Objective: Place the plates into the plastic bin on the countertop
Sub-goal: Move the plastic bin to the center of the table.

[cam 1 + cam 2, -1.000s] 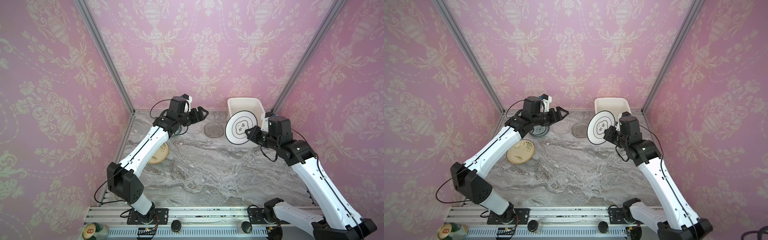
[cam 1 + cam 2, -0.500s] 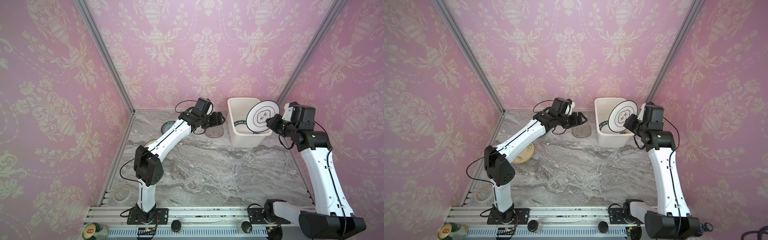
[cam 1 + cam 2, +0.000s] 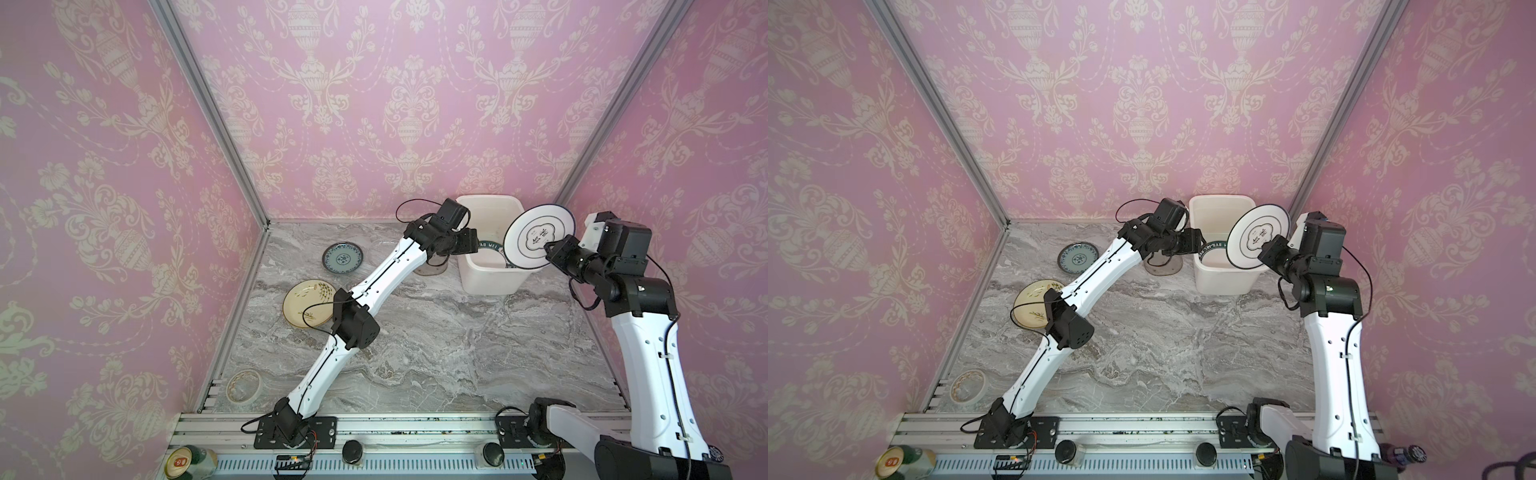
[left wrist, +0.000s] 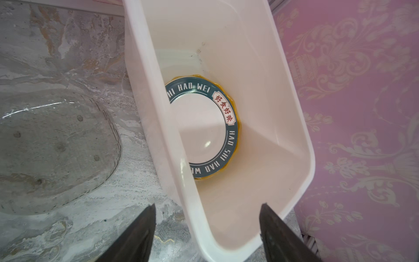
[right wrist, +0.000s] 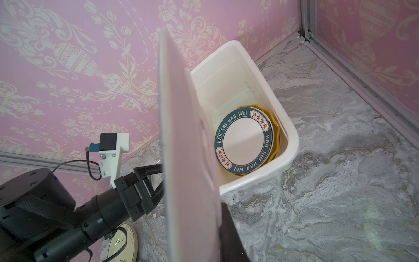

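The white plastic bin (image 3: pixel 490 286) (image 3: pixel 1225 284) stands at the back right of the grey countertop (image 3: pixel 436 345). In it lies a white plate with a dark lettered rim (image 4: pixel 199 127) (image 5: pixel 244 140) on top of a yellow one. My right gripper (image 3: pixel 550 249) (image 5: pixel 204 226) is shut on a white dark-rimmed plate (image 3: pixel 540 237) (image 3: pixel 1258 237), held on edge over the bin's right side. My left gripper (image 3: pixel 473 247) (image 4: pixel 207 226) is open, its fingers astride the bin's left rim. On the countertop lie a teal plate (image 3: pixel 343 258), a cream floral plate (image 3: pixel 307 307) and a glass plate (image 4: pixel 52 149).
A roll of tape (image 3: pixel 244 385) (image 3: pixel 968 386) lies at the front left corner. Pink walls close in the back and both sides. My left arm stretches past the cream plate and over the glass plate. A can (image 3: pixel 187 461) sits outside the front rail.
My left gripper has swung right from the back left, past the glass plate, to the bin's left rim. My right gripper has carried its plate from over the bin's left side to over its right side.
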